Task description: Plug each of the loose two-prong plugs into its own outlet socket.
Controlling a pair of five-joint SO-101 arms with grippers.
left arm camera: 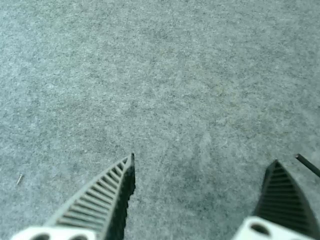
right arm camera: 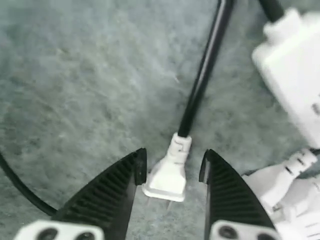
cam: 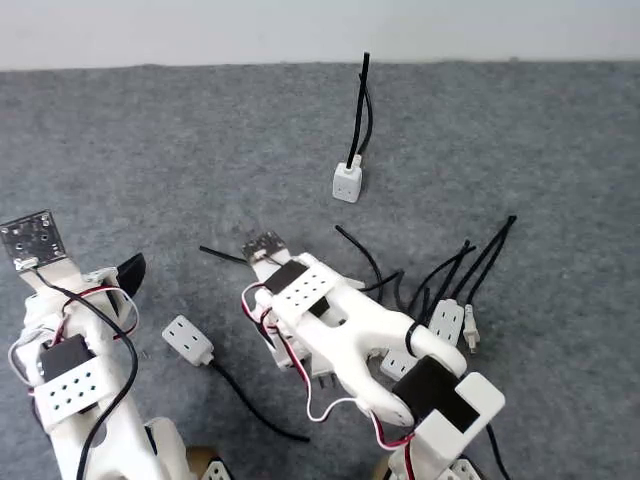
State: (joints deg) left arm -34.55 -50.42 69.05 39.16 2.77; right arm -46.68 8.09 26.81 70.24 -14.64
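Two parted fingers of the right pincer straddle the white two-prong plug, unclamped, lying lengthwise between them; left pincer gapes empty, nine o'clock.

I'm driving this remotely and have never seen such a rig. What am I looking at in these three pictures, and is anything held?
Two white robot arms stand at a grey carpeted table. The high view looks down on both; the others come from a camera on each wrist. The left gripper is open over bare carpet. The right gripper is open astride a white two-prong plug on a black cable. A white outlet socket lies between the arms. Nothing is held.
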